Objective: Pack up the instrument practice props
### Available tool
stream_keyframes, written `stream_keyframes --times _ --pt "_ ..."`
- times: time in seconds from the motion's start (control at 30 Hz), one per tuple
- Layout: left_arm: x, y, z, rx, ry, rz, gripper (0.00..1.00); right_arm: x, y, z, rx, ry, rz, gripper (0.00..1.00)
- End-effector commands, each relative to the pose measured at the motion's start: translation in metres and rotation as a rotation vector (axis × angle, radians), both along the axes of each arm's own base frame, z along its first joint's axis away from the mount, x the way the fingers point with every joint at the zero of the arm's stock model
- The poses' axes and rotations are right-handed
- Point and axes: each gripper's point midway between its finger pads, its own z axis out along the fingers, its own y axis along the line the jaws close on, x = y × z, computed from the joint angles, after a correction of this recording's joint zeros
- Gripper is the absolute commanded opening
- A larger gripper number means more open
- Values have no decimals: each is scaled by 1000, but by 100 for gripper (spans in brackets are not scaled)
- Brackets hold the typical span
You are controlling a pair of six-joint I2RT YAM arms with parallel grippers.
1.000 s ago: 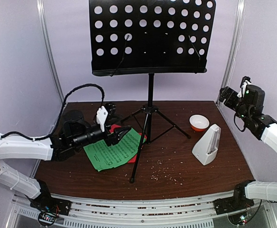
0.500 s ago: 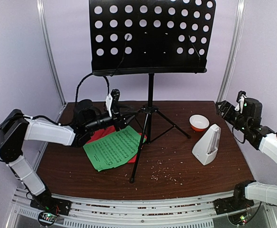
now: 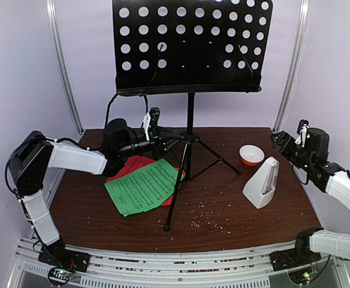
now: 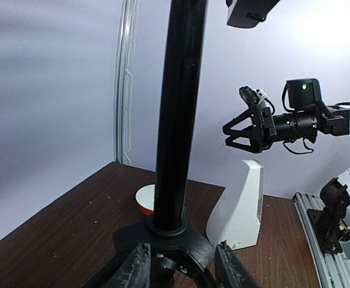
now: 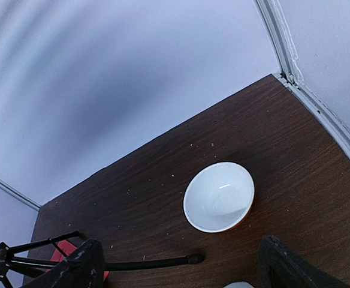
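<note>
Two claws, one busy: my L claw has swung off the sheets, where it hung a sec ago, and gone back to the stand; it now sits low at the hub, where pole meets tripod legs, one finger each side; the jaws have come in from wide to roughly half-shut over that sec and look to be closing yet; whether they bite the hub already I can't tell, wrist cam shows the fingers hard by it, no more.

R claw has dipped a little and edged in from the wall; jaws wide as before, nothing in them; it hangs over the far-right part of the table, above the bowl, which isn't mine to pack.

Task things: stand upright mid-table on its 3 legs, desk up top; green sheet flat left of the front leg, lying over the red sheet, both where they were; metronome upright at right, just near-side of the bowl, untouched.

Meaning, IMO: stand goes first, sheets wait; nothing packed so far, so early days; next I need a firm pinch on the hub, prob. w/ R claw steadying the pole; that desk looks top-heavy, so a lopsided pull could tip the lot onto the sheets.
</note>
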Motion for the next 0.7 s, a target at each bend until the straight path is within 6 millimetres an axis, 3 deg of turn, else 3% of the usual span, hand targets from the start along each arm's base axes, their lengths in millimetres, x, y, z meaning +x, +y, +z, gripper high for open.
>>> stream_keyframes --times 0.0,0.4,0.67 --pt "10 0 7 -20 4 -7 38 1 1 10 29 -34 10 91" --pt "30 -7 -4 12 69 25 47 -6 4 1 42 -25 24 91" --pt "25 -7 -1 -24 138 -9 24 -5 6 -2 56 -21 31 91"
